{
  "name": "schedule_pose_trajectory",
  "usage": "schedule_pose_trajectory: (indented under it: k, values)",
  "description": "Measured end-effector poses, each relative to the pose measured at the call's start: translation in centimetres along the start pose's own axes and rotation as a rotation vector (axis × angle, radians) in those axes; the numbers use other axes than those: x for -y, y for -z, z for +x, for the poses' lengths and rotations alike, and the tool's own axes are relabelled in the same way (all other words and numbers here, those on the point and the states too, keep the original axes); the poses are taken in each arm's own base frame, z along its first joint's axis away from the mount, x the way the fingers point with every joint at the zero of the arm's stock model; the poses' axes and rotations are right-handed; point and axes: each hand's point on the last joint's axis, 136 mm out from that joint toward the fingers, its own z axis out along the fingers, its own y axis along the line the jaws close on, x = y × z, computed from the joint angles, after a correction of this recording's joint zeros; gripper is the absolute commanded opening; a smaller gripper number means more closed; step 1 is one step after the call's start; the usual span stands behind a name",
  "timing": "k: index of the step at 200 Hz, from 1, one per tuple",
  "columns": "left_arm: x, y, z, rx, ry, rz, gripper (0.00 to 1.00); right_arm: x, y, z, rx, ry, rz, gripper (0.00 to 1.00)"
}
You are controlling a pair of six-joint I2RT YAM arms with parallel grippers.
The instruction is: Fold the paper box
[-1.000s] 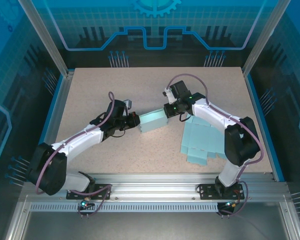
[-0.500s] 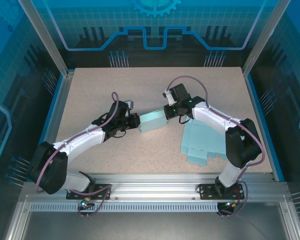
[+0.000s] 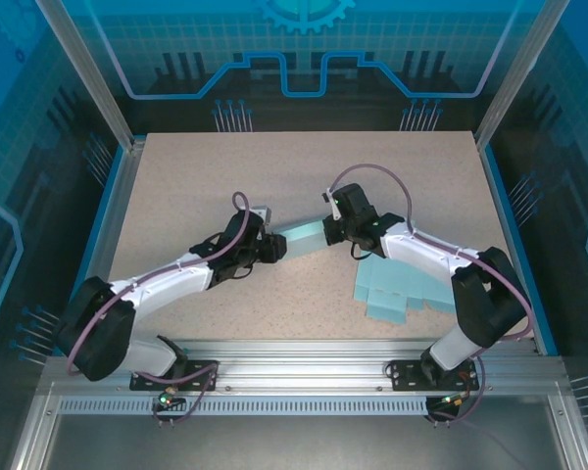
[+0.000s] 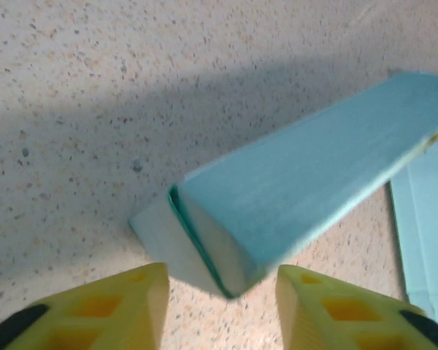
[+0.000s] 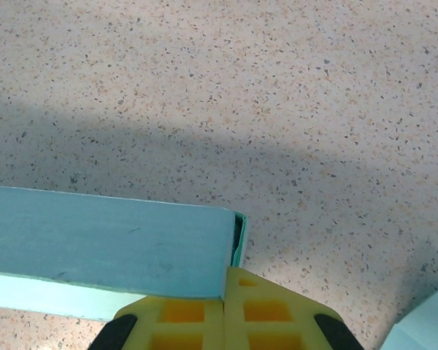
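The box hangs between the two claws, one end just ahead of each. The right claw is closed, its fingers pressed together at the box's corner, apparently pinching a thin wall there and keeping that end off the surface. The left claw stands wide, a finger either side of the box's tucked end and touching neither face.

This is thin card: very light, smooth and easily dented, and the hollow sleeve will likely cave in if it is squeezed across its broad faces. Better holds are probably the creased edges and the corners, where the card is doubled and stiffest, with a gentle close. Spare sheets lie flat under the right forearm.
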Motion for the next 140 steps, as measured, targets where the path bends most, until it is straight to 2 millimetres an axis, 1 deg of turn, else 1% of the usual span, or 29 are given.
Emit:
schedule_pose_trajectory:
  k: [13,43,57,69,87,108,140]
  values:
    - [0.1,0.8,-0.1,0.005,0.011,0.005,0.86,-0.1,0.0,0.0,0.000,0.001,-0.001,0.00]
    - [1.1,3.2,-2.0,0.068,0.059,0.033,0.98,-0.1,0.0,0.0,0.000,0.002,0.000,0.00]
    - [1.5,3.9,-2.9,0.099,0.081,0.042,0.99,0.0,0.0,0.0,0.000,0.002,0.002,0.01]
    - [1.5,4.1,-3.5,0.114,0.106,0.044,0.99,0.0,0.0,0.0,0.000,0.002,0.002,0.01]
    - [0.9,3.9,-4.2,0.130,0.161,0.039,0.99,-0.1,0.0,0.0,0.002,0.004,0.006,0.01]
    - [-0.4,2.7,-4.5,0.122,0.231,0.019,0.94,0.0,0.0,0.0,0.003,0.006,0.010,0.02]
    - [-1.9,0.2,-3.5,0.061,0.315,0.005,0.77,-0.1,0.0,0.0,0.003,0.008,0.013,0.06]
